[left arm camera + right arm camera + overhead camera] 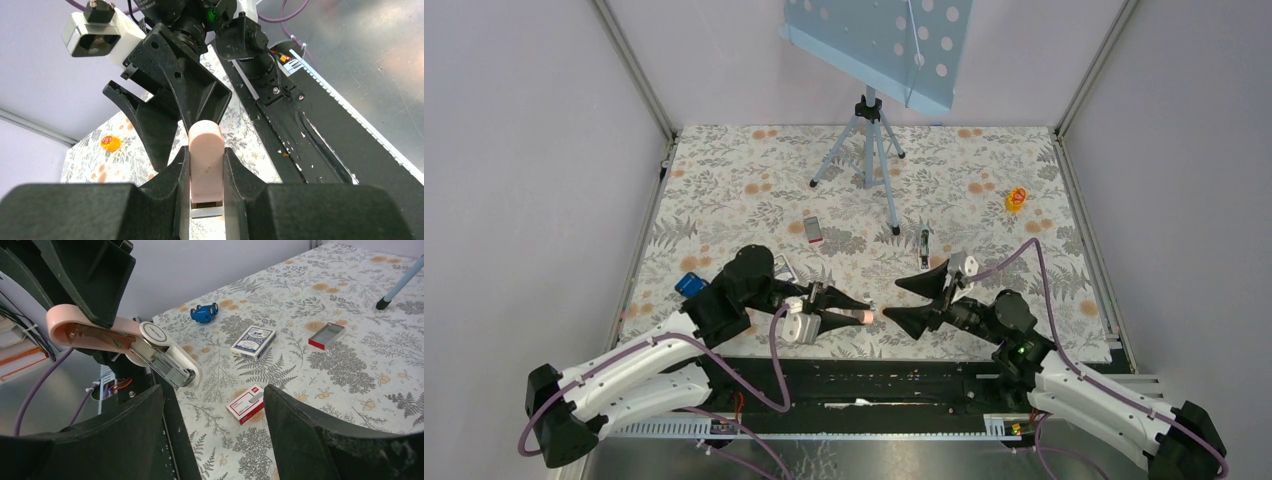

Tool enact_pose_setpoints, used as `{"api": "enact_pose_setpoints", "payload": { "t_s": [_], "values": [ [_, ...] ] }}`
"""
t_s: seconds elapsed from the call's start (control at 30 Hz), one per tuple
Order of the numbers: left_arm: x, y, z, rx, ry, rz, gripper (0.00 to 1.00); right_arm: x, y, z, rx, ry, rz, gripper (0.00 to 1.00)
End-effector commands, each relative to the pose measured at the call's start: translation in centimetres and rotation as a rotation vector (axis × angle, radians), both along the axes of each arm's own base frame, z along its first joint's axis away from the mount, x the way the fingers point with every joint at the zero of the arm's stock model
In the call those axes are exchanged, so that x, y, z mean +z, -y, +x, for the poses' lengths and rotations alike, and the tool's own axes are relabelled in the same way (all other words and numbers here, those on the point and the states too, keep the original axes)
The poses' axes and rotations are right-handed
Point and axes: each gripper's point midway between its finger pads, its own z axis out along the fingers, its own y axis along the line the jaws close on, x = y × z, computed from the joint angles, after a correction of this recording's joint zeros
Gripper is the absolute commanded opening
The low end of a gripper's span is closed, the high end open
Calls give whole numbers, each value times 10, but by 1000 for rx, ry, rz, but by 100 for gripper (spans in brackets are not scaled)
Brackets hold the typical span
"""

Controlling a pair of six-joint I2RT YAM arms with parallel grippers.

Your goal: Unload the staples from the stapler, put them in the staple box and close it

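From above, the table is covered by a pale cloth (984, 160) printed with grey leaves and orange flowers. Plain lilac-grey walls (534, 150) close it in, with metal posts at the far corners, and a black rail (894, 385) runs along the near edge where the two arms are bolted. One tripod (871, 140) stands at the far middle and carries one blue perforated board (884, 40). One yellow-orange round object (1016, 199) lies far right, one small red-and-white box (813, 230) sits at centre left, and one blue toy (690, 284) lies at the left. The left gripper (860, 312) points right with its jaws pinching the one pink stapler (864, 316), held above the near middle of the cloth. The right gripper (891, 300) faces it from just beside, with its jaws spread wide and nothing between them. In the left wrist view, the stapler's rounded pink end stands up between the two black fingers (165, 185), which press on both of its sides. The spread right jaws hang just beyond it, with the yellow-orange object behind at the left. In the right wrist view, the stapler is hinged open, with the pink top arm at the left and the base with its grey metal channel angled down to the right. Whether the staples sit in that channel cannot be told. On the cloth behind lie one blue toy, one blue card box (254, 342), one closed red-and-white box and one open red tray (327, 335). One tripod foot shows at the far right.
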Motion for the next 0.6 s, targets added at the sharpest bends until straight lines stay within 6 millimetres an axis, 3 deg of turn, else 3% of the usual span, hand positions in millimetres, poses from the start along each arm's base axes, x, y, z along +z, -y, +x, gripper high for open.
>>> {"api": "enact_pose_setpoints", "payload": {
  "t_s": [0.0,0.2,0.37,0.57],
  "values": [
    [8,2,13,53,70,-15,0,29,-4,6,-13,123,40,79],
    [-22,0,27,85,64,69,0,11,-10,20,-36,159,-86,79],
    [-31,-8,42,84,-10,56,0,6,-12,27,-38,253,-143,80],
    [-45,-15,53,49,-68,98,0,-7,-18,33,-38,243,-155,79]
  ]
}}
